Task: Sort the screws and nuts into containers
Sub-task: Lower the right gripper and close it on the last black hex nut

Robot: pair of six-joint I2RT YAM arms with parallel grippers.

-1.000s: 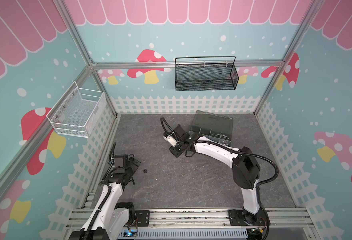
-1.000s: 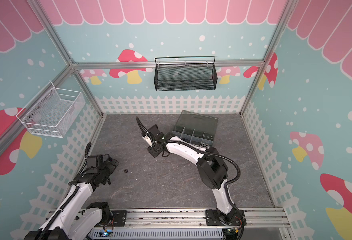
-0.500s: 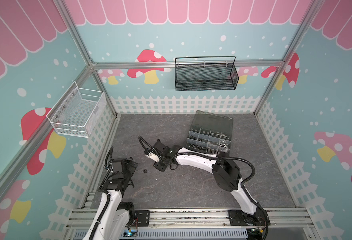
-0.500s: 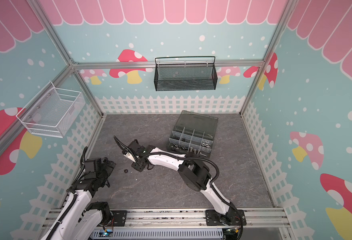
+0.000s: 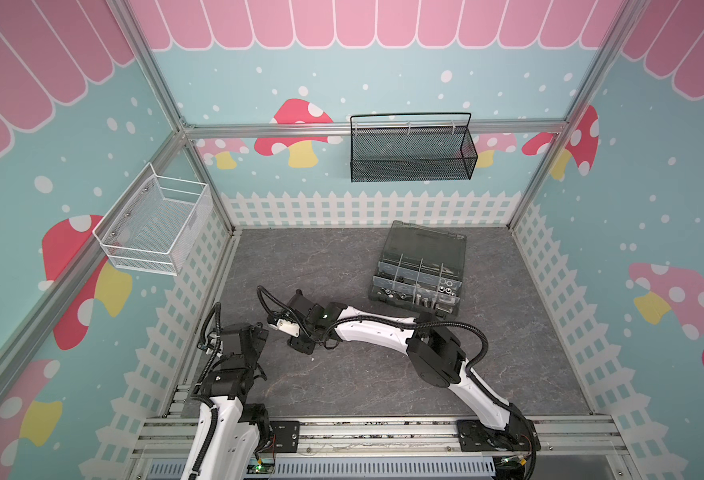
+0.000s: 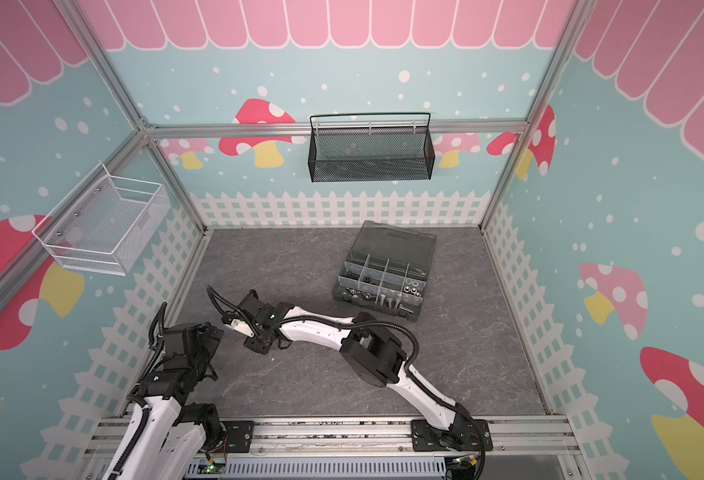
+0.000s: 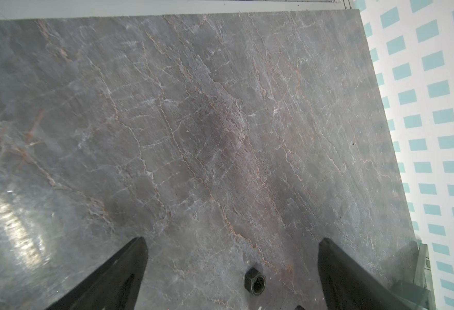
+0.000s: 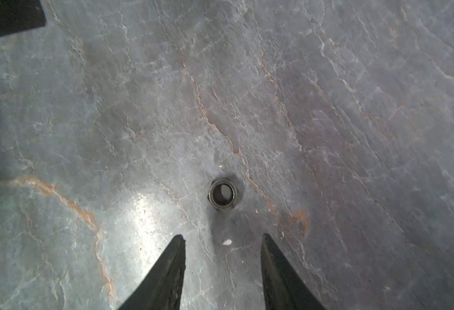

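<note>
Having swung from the containers, the right gripper is hovering near a loose nut, fingers half open and empty, likely preparing a pick; the left gripper is idling wide open.

The table is flat and grey, with thin pale and rusty lines on it, like stone. A dark grey organizer box sits on it, toward the back and the right side, with its lid open. One small dark nut lies flat on a bare part, hole facing up. A tiny white speck lies near it.
</note>
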